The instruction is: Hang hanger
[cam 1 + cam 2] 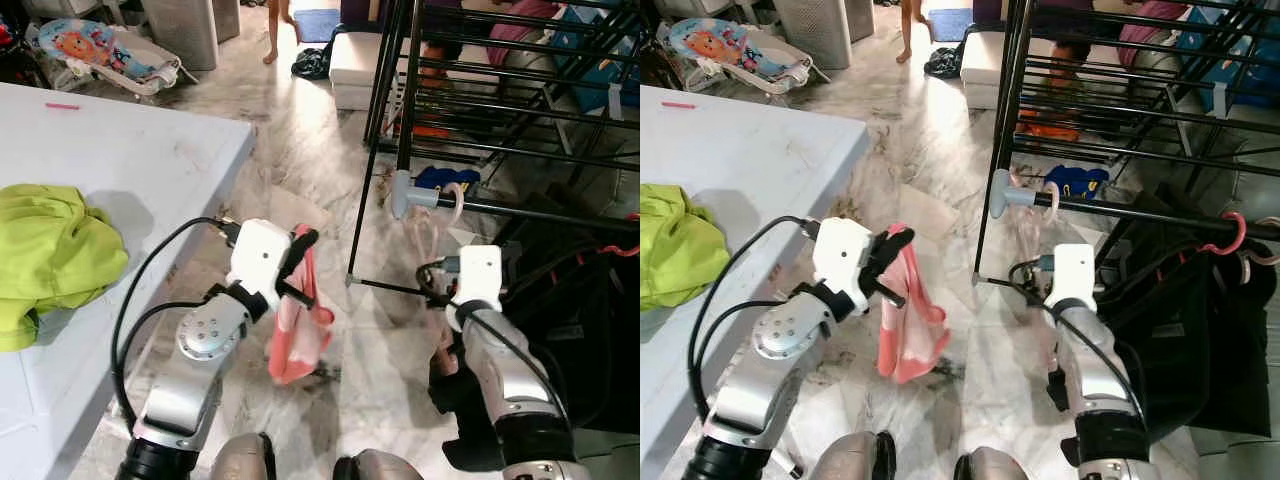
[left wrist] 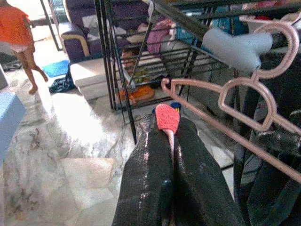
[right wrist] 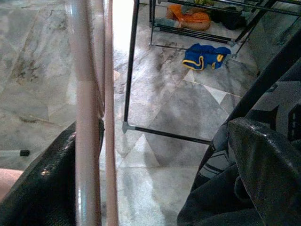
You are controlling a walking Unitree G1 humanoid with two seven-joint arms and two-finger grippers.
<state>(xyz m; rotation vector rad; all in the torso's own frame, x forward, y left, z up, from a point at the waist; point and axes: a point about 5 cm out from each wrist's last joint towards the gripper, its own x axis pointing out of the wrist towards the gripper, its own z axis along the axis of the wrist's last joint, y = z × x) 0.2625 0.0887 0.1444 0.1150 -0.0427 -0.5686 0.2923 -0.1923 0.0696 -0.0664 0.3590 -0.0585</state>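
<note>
In the left eye view the left gripper is raised in front of the robot over the marble floor, its black fingers pinched shut on a pink cloth that hangs down below it. To its left a white table carries a crumpled green garment. On the right the right gripper reaches up beside a black drying rack; the pink hanger hangs there, its hook over the rack's grey-capped bar. The right eye view shows the same layout, with another pink hook further along the bar above dark clothes. In the left wrist view the two fingers lie pressed together with the cloth's pink edge poking out at their tips, and the hanger and grey cap sit just beyond them; a person's legs stand on the far floor. In the right wrist view the fingers stand apart, and the hanger's pink rods pass between them against one finger; a blue garment lies on the floor beneath the rack.
</note>
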